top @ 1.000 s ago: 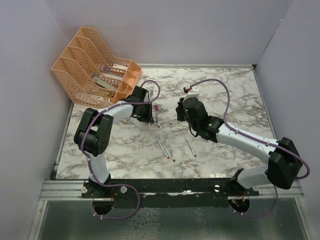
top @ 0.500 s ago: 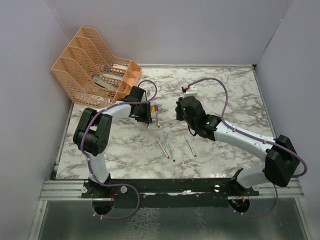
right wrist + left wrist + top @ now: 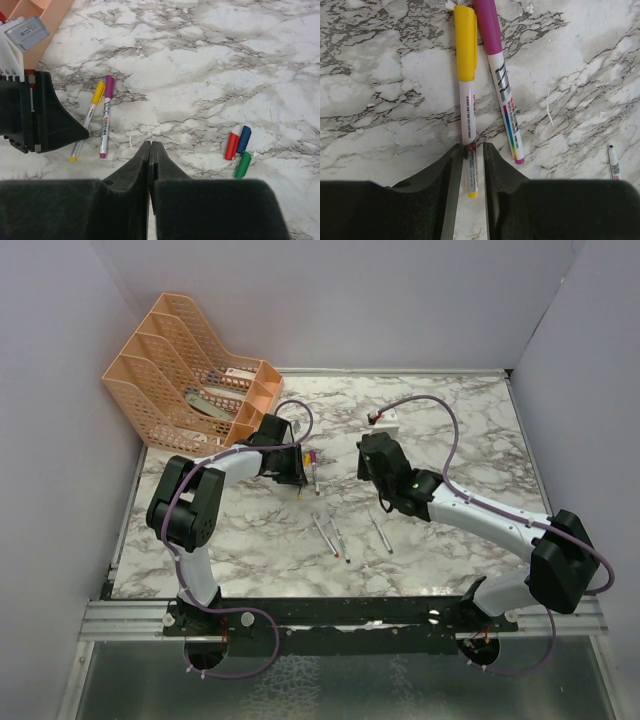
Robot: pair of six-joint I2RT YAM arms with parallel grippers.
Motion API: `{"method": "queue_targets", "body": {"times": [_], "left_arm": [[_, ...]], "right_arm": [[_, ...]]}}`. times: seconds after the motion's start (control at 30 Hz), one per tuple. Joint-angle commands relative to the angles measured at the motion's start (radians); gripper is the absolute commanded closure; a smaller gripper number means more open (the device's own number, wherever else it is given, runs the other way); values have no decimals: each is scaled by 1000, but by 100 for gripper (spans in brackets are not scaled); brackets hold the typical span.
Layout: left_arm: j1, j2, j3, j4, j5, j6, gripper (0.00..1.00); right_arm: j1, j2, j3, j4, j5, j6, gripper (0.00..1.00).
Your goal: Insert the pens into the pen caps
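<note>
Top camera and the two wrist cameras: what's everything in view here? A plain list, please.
table: 1, grey-veined white marble, fills the floor
orange trays: 1 slotted set, far left corner, pale objects inside
white camera mount: 1, on the right pincer
yellow-capped pen, purple-capped pen: 2, side by side, mid-table
uncapped pens: 3, pale, near middle
red cap, blue cap, green cap: 3, clustered, right wrist view
left pincer: black, open, straddling the yellow-capped pen's tail
right pincer: black, shut, empty
</note>
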Motion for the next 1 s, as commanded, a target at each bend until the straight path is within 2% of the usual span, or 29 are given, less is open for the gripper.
{"method": "queue_targets", "body": {"times": [0.0,0.4,0.53,0.67,0.77,0.97], "left_arm": [[3,8,-24,21,36,-26,74],[3,-6,-31,43,61,-47,75],[3,-29,-41,39,50,-49,74],[3,-88,-56,19,10,-45,72],[2,-149,-68,9,-16,-46,70],[3,-298,-95,-18,-83,-59,68]], "right_arm": [[-2,-24,15,-28,83,7,99],[-5,-30,-7,-67,127,39,99],[-9,-28,-13,-73,92,45,99],[-9,-3,-22,-62,-25,-16,99],[-8,33,-26,-54,-172,-95,98],[9,111,-13,-37,-410,-171,89]]}}
